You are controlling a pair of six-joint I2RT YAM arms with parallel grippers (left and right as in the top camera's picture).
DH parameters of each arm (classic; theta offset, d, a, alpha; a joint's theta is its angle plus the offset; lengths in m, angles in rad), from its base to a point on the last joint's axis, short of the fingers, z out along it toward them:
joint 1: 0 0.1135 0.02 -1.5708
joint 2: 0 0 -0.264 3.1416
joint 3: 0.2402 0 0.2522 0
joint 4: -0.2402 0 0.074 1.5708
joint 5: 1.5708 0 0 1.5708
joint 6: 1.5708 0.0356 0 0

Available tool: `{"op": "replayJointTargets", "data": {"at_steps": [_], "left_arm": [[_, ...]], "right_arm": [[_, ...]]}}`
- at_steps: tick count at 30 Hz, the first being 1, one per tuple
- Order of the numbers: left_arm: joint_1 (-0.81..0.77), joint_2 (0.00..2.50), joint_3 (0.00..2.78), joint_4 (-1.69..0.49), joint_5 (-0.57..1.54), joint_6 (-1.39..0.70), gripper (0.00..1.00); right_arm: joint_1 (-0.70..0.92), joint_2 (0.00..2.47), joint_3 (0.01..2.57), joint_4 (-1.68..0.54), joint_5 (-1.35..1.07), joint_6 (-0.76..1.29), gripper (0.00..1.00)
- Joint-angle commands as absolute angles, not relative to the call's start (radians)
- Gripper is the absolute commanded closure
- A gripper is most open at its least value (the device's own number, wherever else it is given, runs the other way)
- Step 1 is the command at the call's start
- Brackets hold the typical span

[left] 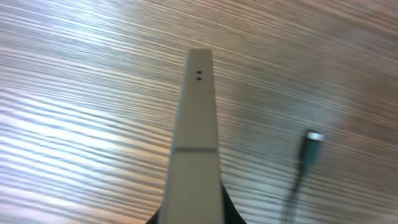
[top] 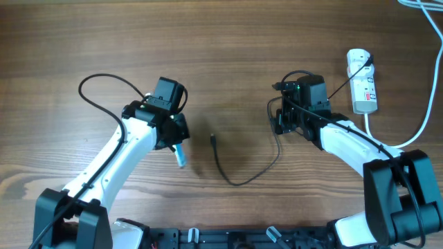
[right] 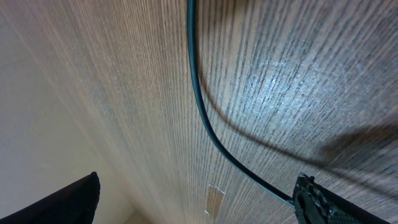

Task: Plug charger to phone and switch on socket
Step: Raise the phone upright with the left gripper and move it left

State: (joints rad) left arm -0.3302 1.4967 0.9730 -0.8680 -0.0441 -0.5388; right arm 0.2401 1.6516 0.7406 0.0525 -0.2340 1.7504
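The left gripper (top: pixel 176 143) is clamping the phone (top: pixel 181 155) between its 2 fingers, with the jaws pressed tight on the phone's body. The phone is turned on edge and is sticking out ahead of the fingertips, showing a sliver of teal-blue from above. In the left wrist view only its thin pale edge is showing, with 2 small dots near the far end, over the wooden table (top: pixel 221 41). Whether the phone is touching the table I cannot tell. The charger (top: pixel 239 181) is lying on the table. Its small connector tip is resting ahead of the left gripper and off to the right of the phone's far end, near it but apart. From that tip the thin black cable is looping away towards the right gripper (right: pixel 198 180). The right gripper is holding nothing, and its 2 fingers are standing spread wide. In the right wrist view the cable is running a little above the table through the gap between them, touching neither finger. The socket (top: pixel 363 86) is lying behind the right gripper, past its wrist on the side away from the left gripper, well apart from the open fingers. A black plug (top: pixel 365 61) is sitting in the socket's far end, and a thick white cord (top: pixel 422 124) is curving away from the socket across the table.
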Motion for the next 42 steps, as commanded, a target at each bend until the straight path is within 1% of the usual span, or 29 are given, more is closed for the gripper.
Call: {"op": "replayJointTargets", "data": {"at_steps": [1,4,7,8,9,10,12,16,18,21,24,26,29,31,37,39,42], "left_arm": [[-0.324,1.586,0.982,-0.884,-0.143,-0.478,0.96],[-0.323,1.720,0.982,-0.873,-0.126,-0.478,0.96],[-0.323,1.756,0.982,-0.861,-0.125,-0.479,0.96],[-0.323,1.756,0.982,-0.862,-0.124,-0.479,0.82],[-0.323,1.756,0.982,-0.864,-0.124,-0.479,0.80],[-0.323,1.756,0.982,-0.864,-0.125,-0.478,0.84],[-0.323,1.756,0.982,-0.858,-0.124,-0.479,0.96],[-0.323,1.729,0.989,-0.855,-0.124,-0.487,0.96],[-0.320,1.666,1.015,-0.857,-0.084,-0.487,0.96],[-0.258,1.562,1.053,-0.805,0.162,-0.485,0.96],[-0.155,1.532,1.053,-0.645,0.533,-0.485,0.96],[-0.099,1.538,1.053,-0.563,0.662,-0.485,0.96],[-0.028,1.539,1.053,-0.522,0.734,-0.469,0.96],[0.012,1.539,1.051,-0.524,0.746,-0.421,0.96],[0.025,1.631,1.047,-0.493,0.744,-0.395,0.96],[0.025,1.694,1.047,-0.471,0.837,-0.346,0.96],[0.033,1.753,1.047,-0.421,0.957,-0.338,0.96]], "right_arm": [[0.237,1.657,0.744,0.055,-0.218,1.762,0.00],[0.237,1.657,0.744,0.055,-0.218,1.762,0.00],[0.237,1.657,0.744,0.055,-0.218,1.762,0.00],[0.237,1.657,0.744,0.055,-0.218,1.762,0.00],[0.237,1.657,0.744,0.055,-0.218,1.762,0.00],[0.237,1.657,0.744,0.055,-0.218,1.762,0.00],[0.237,1.657,0.744,0.055,-0.218,1.762,0.00],[0.237,1.657,0.744,0.055,-0.218,1.762,0.00],[0.237,1.657,0.744,0.055,-0.218,1.762,0.00],[0.237,1.657,0.744,0.055,-0.218,1.763,0.00],[0.237,1.657,0.744,0.055,-0.218,1.762,0.00],[0.237,1.657,0.744,0.055,-0.218,1.762,0.00],[0.237,1.657,0.744,0.055,-0.218,1.762,0.00],[0.237,1.657,0.744,0.058,-0.217,1.762,0.00],[0.237,1.657,0.744,0.069,-0.218,1.762,0.00],[0.237,1.657,0.744,0.066,-0.218,1.762,0.00],[0.237,1.657,0.744,0.065,-0.218,1.762,0.00]]}}
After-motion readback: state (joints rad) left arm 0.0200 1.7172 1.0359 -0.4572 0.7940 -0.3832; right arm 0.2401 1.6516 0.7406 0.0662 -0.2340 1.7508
